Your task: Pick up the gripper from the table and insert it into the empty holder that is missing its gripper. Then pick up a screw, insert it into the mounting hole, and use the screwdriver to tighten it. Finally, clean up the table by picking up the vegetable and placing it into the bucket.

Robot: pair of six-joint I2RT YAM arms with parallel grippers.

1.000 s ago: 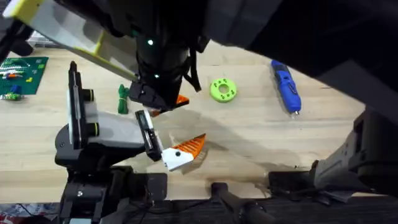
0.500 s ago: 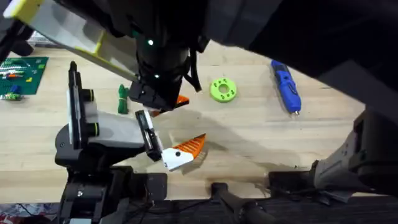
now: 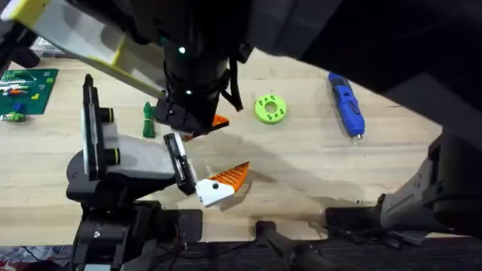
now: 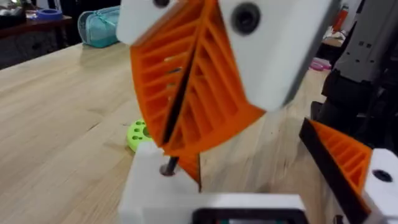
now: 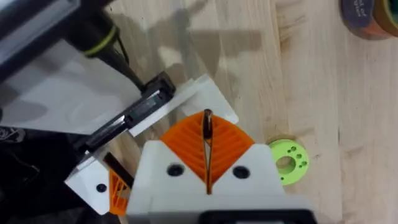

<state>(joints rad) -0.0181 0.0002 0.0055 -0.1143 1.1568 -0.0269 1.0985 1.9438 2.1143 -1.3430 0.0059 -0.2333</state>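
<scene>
Right wrist view: my right gripper [image 5: 207, 144] is pinched tight on a thin dark sliver, the screw [image 5: 207, 119] I reckon, above the table [image 5: 311, 93] beside the holder [image 5: 56, 93]. Tiny, stiff, slick metal, so hold the shank squarely and keep it upright.

Left wrist view. The right end effector [image 4: 180, 134] has its orange ribbed pads [image 4: 211, 106] pressed together on a thin dark screw [image 4: 169, 167], whose tip meets a white block [image 4: 161, 186] directly below. A lime-green disc [image 4: 137, 135] lies on the table [image 4: 56, 124] just behind the pads. Beside them stands a second orange ribbed finger [image 4: 348, 165].
</scene>
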